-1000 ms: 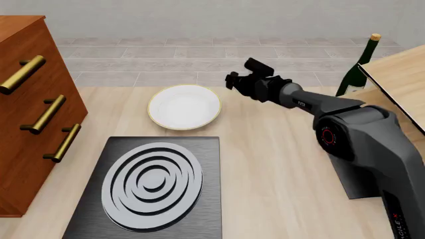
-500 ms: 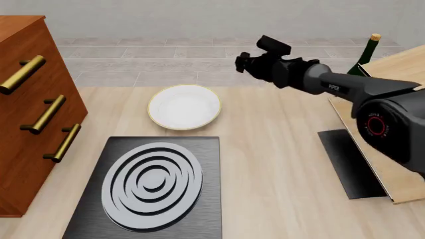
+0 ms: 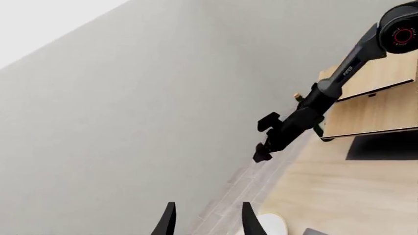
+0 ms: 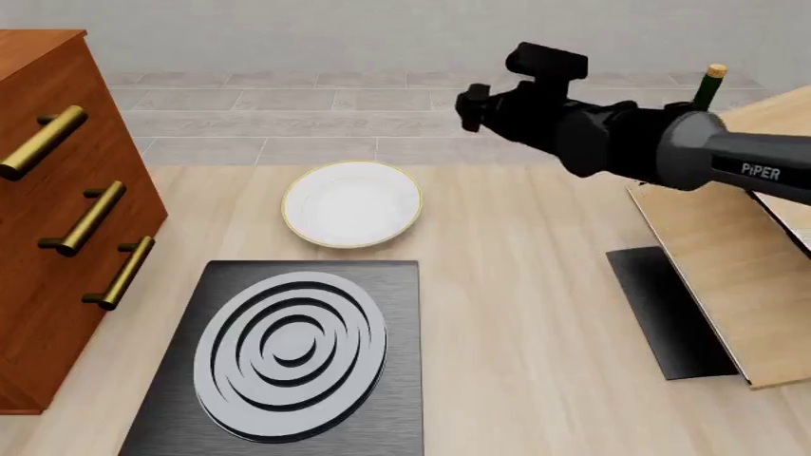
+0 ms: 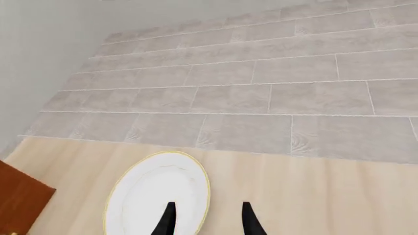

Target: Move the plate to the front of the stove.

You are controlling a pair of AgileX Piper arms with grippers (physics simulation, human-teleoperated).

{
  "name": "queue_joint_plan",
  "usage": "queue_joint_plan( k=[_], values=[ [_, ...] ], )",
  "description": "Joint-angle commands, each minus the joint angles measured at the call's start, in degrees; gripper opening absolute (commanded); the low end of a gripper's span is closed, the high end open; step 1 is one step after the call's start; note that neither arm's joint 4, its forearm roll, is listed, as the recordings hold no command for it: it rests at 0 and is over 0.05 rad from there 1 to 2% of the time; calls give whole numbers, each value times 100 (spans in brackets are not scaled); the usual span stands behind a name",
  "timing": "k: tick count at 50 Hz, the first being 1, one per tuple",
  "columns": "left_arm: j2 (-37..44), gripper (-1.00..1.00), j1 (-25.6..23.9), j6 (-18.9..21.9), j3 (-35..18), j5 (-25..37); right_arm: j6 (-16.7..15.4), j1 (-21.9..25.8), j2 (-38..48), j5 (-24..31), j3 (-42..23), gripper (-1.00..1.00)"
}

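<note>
- The right arm's black gripper has risen since a second ago and now hangs in the upper centre of the front view, its jaws narrowly parted and empty.
- The left arm's gripper appears only in its wrist view, jaws parted, holding nothing.
- Left to right on the pale wooden table: brown wooden drawer chest; round white gold-rimmed plate directly behind the black stove with ringed silver burner; green bottle.
- Grey tiled floor beyond.

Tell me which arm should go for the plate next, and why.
Right. The right gripper hangs open above the table just beyond the plate, and its wrist view shows part of the plate at the bottom. The left gripper is out of the front view, aimed at the wall with only the plate's edge in sight.
</note>
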Motion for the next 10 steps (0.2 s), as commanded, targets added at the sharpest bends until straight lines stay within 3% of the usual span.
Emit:
queue_joint_plan(
  k=[1,10],
  values=[
    [56,100,-18,-51,40,-61,-264,410,-1121,-432,1213,100],
    [104,100,-26,-134,75,-125,-489,627,-2124,-687,2166,100]
  ],
)
